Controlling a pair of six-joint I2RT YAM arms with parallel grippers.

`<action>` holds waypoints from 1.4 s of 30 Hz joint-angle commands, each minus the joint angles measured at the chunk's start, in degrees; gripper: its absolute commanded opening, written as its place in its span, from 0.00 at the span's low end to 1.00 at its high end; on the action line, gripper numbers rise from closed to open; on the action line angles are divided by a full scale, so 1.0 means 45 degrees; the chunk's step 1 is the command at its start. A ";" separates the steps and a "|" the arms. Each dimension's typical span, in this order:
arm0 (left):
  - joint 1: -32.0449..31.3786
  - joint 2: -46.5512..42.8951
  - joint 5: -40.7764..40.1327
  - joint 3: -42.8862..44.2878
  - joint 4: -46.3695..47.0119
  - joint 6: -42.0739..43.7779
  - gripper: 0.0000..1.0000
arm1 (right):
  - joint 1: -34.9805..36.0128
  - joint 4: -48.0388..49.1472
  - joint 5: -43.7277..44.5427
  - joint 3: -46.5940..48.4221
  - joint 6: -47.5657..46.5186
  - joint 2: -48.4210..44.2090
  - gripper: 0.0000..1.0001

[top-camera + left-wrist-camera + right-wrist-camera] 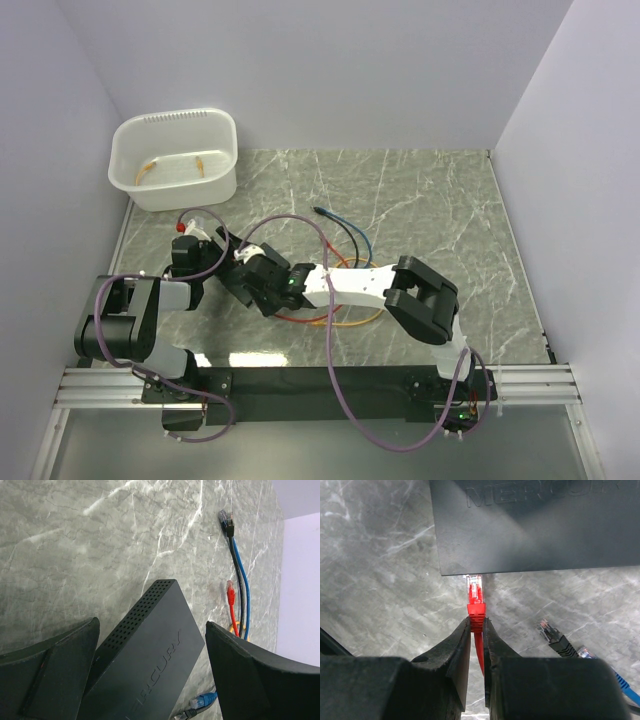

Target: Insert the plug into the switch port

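Marble tabletop [380, 580] — right gripper [476, 630] clamps red plug [475, 600] at switch [535, 525] edge — left gripper [150, 645] spread

Top camera looks down from above and behind arm bases, takes in whole table [420, 200]. Left wrist camera sits low and close, looks between own fingers along black box [150, 655]. Right wrist camera, also close, looks down on same box's broad face. Both share box and loose cables [237, 580].

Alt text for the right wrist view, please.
The right gripper pinches a red plug by its boot, its tip at the edge of the black switch on the grey marble table. Loose black and blue plugs lie to the right.
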 commanded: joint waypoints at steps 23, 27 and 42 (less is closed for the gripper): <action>-0.0128 0.0239 0.0127 -0.0116 0.0234 -0.0186 0.93 | 0.0121 0.1763 0.1616 -0.0586 0.0547 -0.0785 0.00; -0.0147 0.0240 0.0166 -0.0116 0.0253 -0.0166 0.93 | 0.0121 0.1802 0.1481 -0.0606 0.0605 -0.0825 0.00; -0.0323 0.0785 0.0146 -0.0077 0.0604 -0.0341 0.93 | 0.0258 0.1900 0.1479 -0.0040 0.0957 -0.0180 0.00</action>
